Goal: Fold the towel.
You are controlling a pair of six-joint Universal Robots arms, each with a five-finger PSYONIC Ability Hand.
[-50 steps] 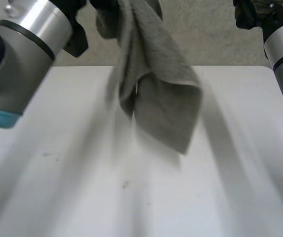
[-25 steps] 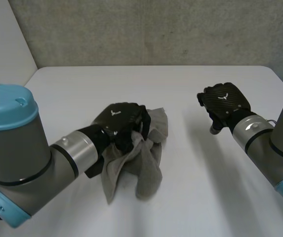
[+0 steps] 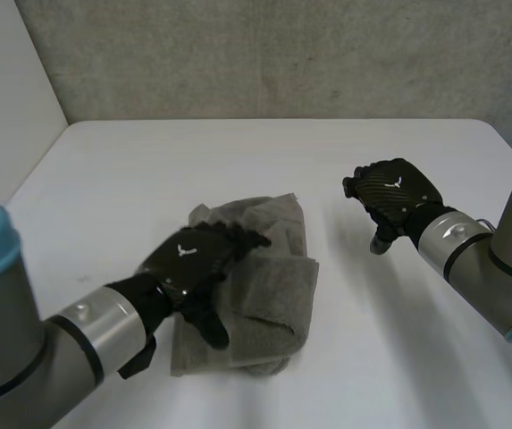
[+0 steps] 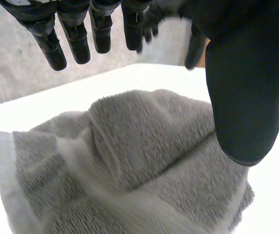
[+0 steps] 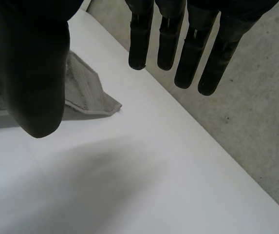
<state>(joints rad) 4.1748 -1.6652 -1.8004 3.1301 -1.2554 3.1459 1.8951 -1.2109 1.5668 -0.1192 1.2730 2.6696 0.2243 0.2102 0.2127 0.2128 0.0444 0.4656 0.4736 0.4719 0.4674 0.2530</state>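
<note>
The grey towel (image 3: 278, 295) lies bunched in a loose, rumpled heap on the white bench (image 3: 238, 152), left of the middle in the head view, with thick folds along its near edge and one flatter corner pointing toward the far side. The left hand (image 3: 193, 264) is over the left part of the heap, its arm reaching in from the near left. In the left wrist view the towel (image 4: 144, 146) lies under the palm of the left hand (image 4: 246, 73), whose fingers (image 4: 76, 39) are stretched out straight above the cloth with the thumb held apart, gripping nothing; whether the palm rests on the cloth cannot be told. The right hand (image 3: 398, 189) is above bare bench to the right of the towel, apart from it. In its own wrist view the right hand (image 5: 32, 63) is spread, with fingers (image 5: 190, 44) straight, the thumb wide of them and nothing between, and a hemmed corner of the towel (image 5: 83, 85) lies flat on the bench (image 5: 154, 170) just beside the thumb.
</note>
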